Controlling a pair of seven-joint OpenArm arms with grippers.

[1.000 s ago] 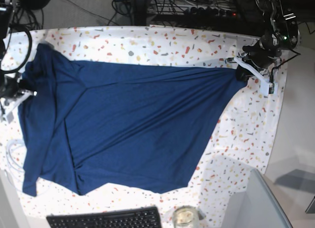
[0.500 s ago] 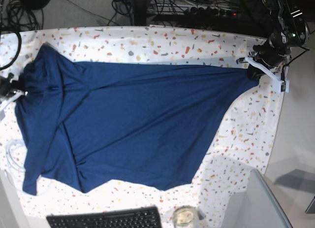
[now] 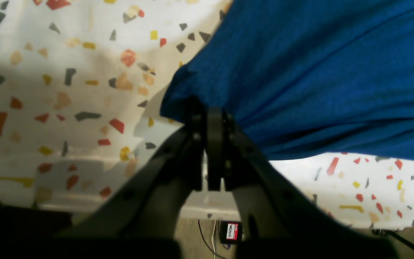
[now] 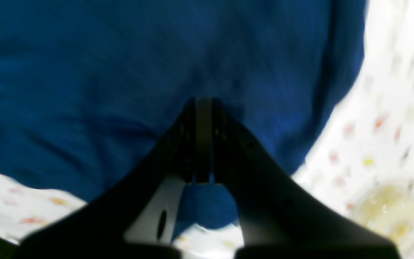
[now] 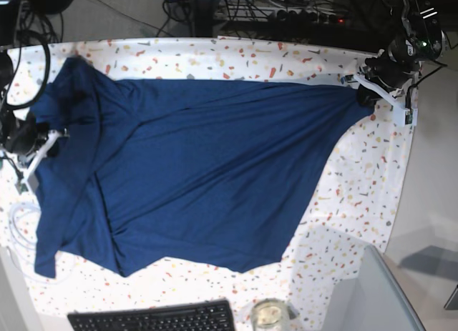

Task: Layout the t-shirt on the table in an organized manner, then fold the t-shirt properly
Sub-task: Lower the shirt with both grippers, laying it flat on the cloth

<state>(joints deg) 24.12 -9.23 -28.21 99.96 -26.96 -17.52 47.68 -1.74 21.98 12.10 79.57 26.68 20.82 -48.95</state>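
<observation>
- The table (image 5: pixel 215 56), white speckled cloth, carries everything here.
- The t-shirt (image 5: pixel 200 181), dark navy, lies spread across most of it, pulled taut toward the far right corner, bunched and creased at the left.
- Soft, light, limp fabric: it'll sag and wrinkle, so hems and corners look like the best holds.
- Left gripper (image 3: pixel 210 118) is pinched tight on the shirt's right corner.
- Right gripper (image 4: pixel 202 108), jaws together, moves empty above the shirt's left part.
- A black keyboard (image 5: pixel 154 318) sits near.
</observation>
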